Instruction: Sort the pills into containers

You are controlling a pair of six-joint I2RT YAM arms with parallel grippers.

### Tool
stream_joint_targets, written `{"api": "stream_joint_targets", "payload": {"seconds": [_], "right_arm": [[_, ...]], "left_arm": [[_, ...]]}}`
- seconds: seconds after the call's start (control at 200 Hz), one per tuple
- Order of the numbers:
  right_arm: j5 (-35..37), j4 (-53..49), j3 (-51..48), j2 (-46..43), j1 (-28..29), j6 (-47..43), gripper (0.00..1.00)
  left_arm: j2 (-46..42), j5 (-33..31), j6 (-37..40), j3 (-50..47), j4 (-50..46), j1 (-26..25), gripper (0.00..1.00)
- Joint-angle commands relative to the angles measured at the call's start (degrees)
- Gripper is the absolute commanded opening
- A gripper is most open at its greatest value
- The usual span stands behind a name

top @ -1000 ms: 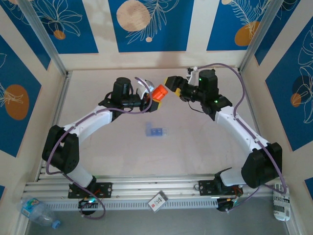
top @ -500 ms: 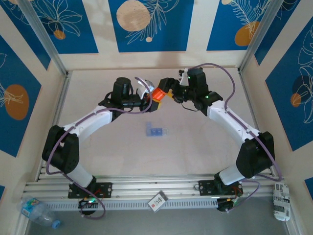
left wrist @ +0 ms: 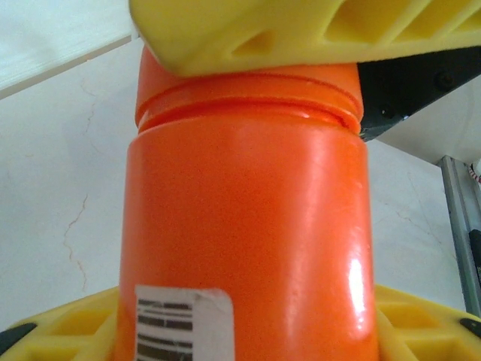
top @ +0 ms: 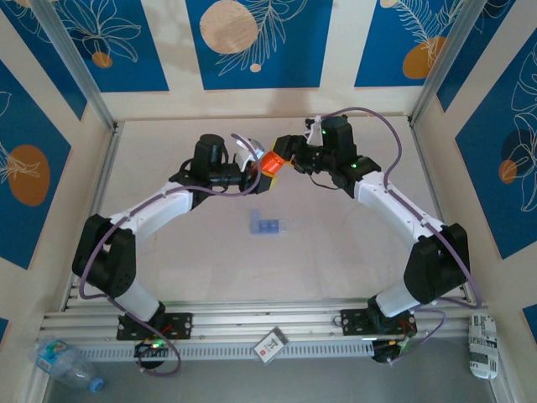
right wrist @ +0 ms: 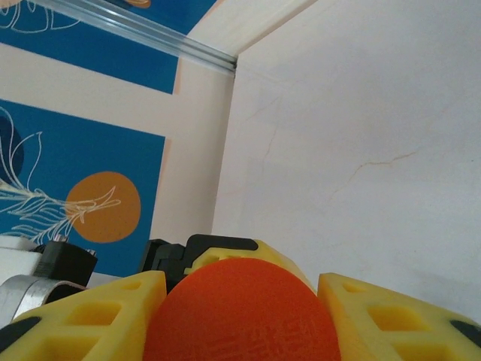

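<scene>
Toward the far edge of the table (top: 319, 260), the left gripper (top: 256, 172) clamps the orange bottle (left wrist: 248, 248) by its body, and the right gripper (right wrist: 240, 301) is closed on the cap (left wrist: 248, 90). Hazard: if either grip slips during unscrewing, the bottle could tip and scatter pills. The containers (top: 267, 225) lie mid-table, well apart from both grippers; their contents are too small to determine.
</scene>
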Motion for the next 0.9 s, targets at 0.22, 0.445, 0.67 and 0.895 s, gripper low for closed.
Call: {"api": "stream_joint_targets", "payload": {"seconds": [0.22, 0.445, 0.67, 0.895], "right_arm": [[-17.96, 15.07, -7.47, -0.42, -6.74, -13.89, 0.47], [-18.70, 17.47, -8.30, -2.34, -8.06, -7.21, 0.80], [-6.20, 7.45, -7.42, -6.01, -8.41, 2.86, 0.86], [1.26, 0.99, -5.29, -6.39, -5.71, 7.89, 0.87]], "left_arm": [[-0.92, 7.82, -4.82, 1.07, 4.35, 0.62, 0.00], [-1.04, 6.76, -3.98, 1.28, 3.19, 0.56, 0.00], [-1.78, 0.77, 1.43, 0.84, -0.81, 0.43, 0.00], [-2.23, -4.22, 5.35, 0.73, -2.50, 0.14, 0.00]]}}
